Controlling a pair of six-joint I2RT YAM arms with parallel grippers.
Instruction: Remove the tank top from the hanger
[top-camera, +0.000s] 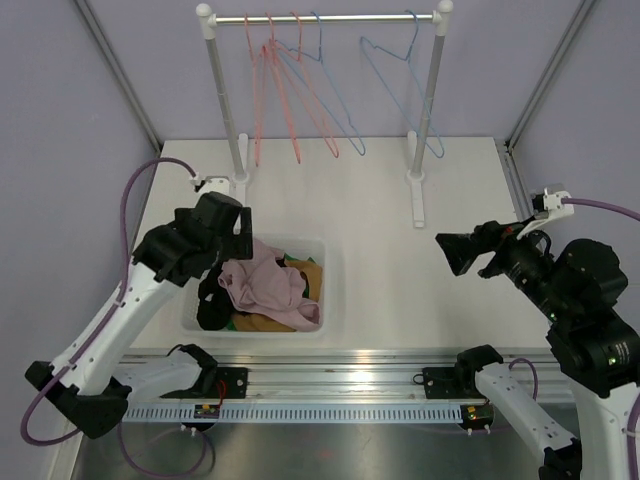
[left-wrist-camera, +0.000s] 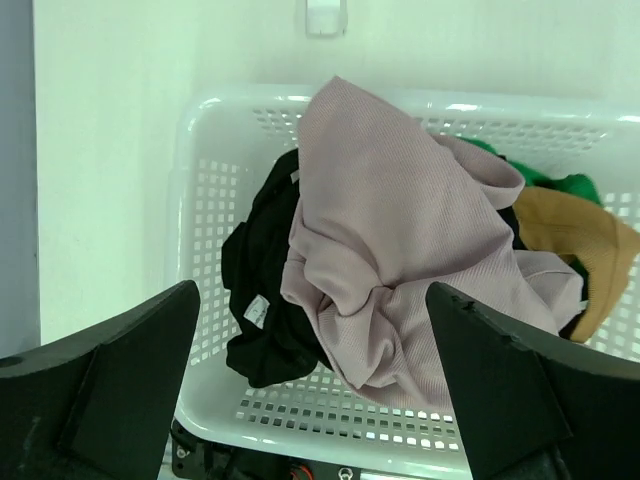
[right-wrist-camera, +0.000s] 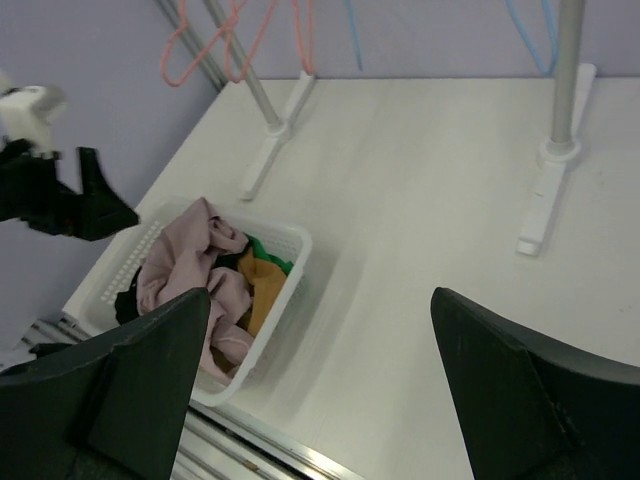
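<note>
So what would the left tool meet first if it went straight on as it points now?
Probably the pink garment topping the pile in the white basket, centred ahead of the left tool; depth unclear.

A pink tank top (top-camera: 262, 283) lies crumpled on top of a black garment (top-camera: 210, 305) and a mustard one (top-camera: 305, 277) inside a white perforated basket (top-camera: 296, 241) at the near left of the desk (top-camera: 380, 200). The left end effector (top-camera: 237, 238) hangs over the basket's far left corner. At the back, pink wire hangers (top-camera: 275, 90) and blue wire hangers (top-camera: 400, 70) hang from the rack's rod (top-camera: 340, 18), while the right end effector (top-camera: 470, 258), jaws apart, hovers above the desk's right side, pointing left.
</note>
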